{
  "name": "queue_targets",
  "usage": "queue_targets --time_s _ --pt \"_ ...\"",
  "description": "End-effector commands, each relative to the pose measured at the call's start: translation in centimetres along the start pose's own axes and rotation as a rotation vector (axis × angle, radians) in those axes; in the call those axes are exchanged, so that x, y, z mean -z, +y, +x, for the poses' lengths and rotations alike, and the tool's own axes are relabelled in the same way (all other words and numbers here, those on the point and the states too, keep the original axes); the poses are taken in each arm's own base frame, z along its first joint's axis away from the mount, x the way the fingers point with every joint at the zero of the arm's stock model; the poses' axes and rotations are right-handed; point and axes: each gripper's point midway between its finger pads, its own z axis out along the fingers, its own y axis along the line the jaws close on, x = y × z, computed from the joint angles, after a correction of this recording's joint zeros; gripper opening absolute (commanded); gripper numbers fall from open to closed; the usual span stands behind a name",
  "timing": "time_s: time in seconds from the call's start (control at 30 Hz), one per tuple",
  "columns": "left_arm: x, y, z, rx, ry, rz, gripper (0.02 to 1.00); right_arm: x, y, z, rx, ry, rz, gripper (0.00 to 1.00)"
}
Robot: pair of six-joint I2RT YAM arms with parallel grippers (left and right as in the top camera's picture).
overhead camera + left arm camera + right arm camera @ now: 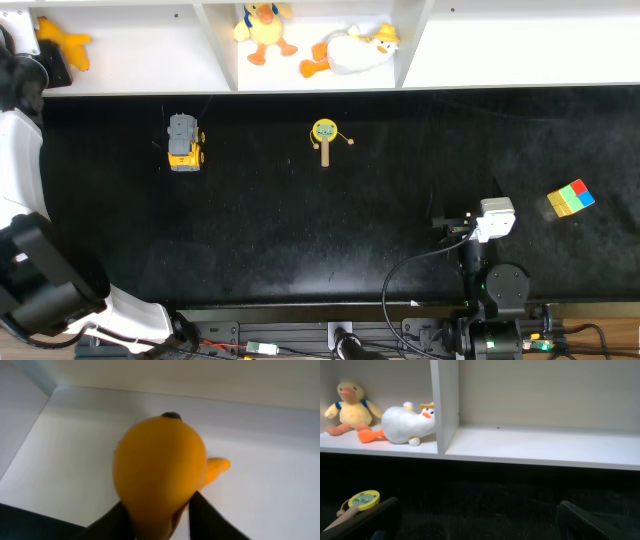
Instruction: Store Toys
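Note:
An orange duck toy [160,472] sits between my left gripper's [159,527] two dark fingers [212,520], which are opening. In the top view that duck [64,42] lies in the shelf's left compartment, with the left gripper [52,66] right beside it. My right gripper [450,228] is raised over the black table at the right, its fingers [367,519] wide open with nothing between them. On the table lie a yellow toy truck [184,143], a yellow rattle drum [325,137] and a coloured cube [571,199].
The white shelf [320,82] runs along the table's far edge. Its middle compartment holds a yellow duck plush [263,28] and a white goose plush [350,50]. The right compartment [545,445] has a bare floor. The rattle drum [362,501] lies well to the left of my right gripper.

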Motion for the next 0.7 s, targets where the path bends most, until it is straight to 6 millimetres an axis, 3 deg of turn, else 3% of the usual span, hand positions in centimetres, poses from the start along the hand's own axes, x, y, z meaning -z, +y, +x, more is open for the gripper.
queue_targets --time_s 0.03,0.23,0.7 --pt "-0.74 -0.34 0.16 0.005 0.009 0.011 0.546 -0.02 -0.14 0.32 -0.001 -0.001 0.008 0.993" --pt "-0.74 -0.33 0.16 0.005 0.009 0.011 0.991 -0.02 -0.14 0.32 -0.001 -0.001 0.008 0.993" --pt "-0.42 -0.36 0.18 0.006 0.014 0.011 0.998 -0.02 -0.14 0.32 -0.001 -0.001 0.008 0.996"
